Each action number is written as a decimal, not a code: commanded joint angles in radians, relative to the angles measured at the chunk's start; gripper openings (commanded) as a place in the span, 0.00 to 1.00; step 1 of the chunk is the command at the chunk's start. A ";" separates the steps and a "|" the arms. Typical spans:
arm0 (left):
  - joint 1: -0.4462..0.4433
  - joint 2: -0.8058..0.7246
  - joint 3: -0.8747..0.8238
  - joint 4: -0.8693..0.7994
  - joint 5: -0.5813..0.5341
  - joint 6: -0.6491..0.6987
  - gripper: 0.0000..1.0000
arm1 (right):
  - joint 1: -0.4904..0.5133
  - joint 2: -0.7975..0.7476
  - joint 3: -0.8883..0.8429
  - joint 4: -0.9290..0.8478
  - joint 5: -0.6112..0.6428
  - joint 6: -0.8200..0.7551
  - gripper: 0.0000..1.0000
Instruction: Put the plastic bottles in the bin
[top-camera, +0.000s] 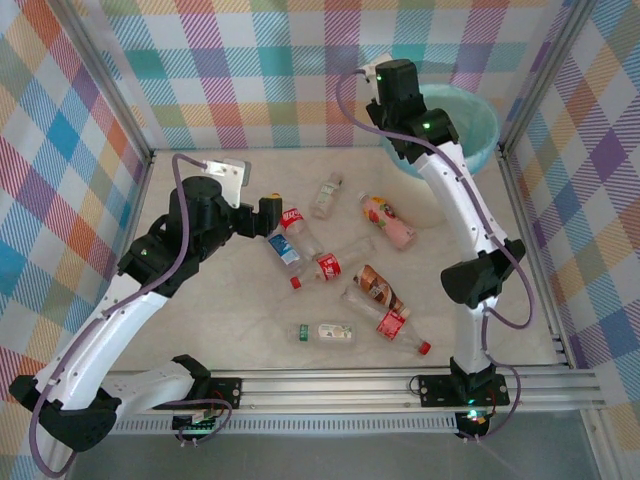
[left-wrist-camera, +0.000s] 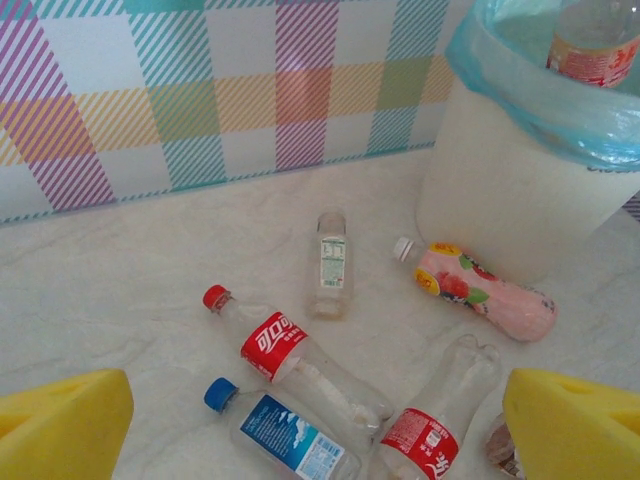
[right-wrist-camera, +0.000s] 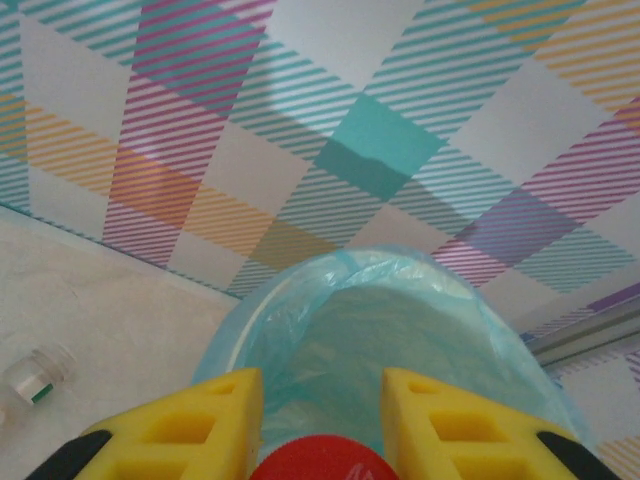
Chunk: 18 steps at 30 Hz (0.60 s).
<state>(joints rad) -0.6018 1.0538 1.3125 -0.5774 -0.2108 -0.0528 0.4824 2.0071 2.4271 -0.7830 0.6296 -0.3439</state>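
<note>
Left of the bin (top-camera: 484, 118), the left jaws hang released above loose bottles (left-wrist-camera: 300, 362) lying on the bench (left-wrist-camera: 130, 300), seemingly poised to choose one, while the right jaws, grasping a red-capped bottle (right-wrist-camera: 320, 462), hold it over the bin's mouth, apparently for dropping.

Bright, even light falls from above. On the pale worktop (top-camera: 240, 330) the plastic bottles (left-wrist-camera: 330, 262) throw only soft, faint shadows. Close to the wrist lens, the left pincer (left-wrist-camera: 320, 430) has yellow pads (left-wrist-camera: 62, 425) that look slightly blurred.
</note>
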 joint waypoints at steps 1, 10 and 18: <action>-0.009 0.003 -0.020 0.000 -0.028 -0.014 0.96 | -0.009 0.018 -0.008 -0.043 0.009 0.072 0.00; -0.006 0.038 -0.003 -0.012 -0.031 -0.038 0.97 | -0.054 0.022 -0.095 -0.065 -0.041 0.155 0.00; 0.001 0.047 -0.010 -0.022 -0.055 -0.055 0.97 | -0.116 0.038 -0.109 -0.086 -0.119 0.235 0.16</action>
<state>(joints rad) -0.6014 1.0969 1.3045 -0.5777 -0.2409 -0.0898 0.3843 2.0365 2.3215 -0.8555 0.5556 -0.1684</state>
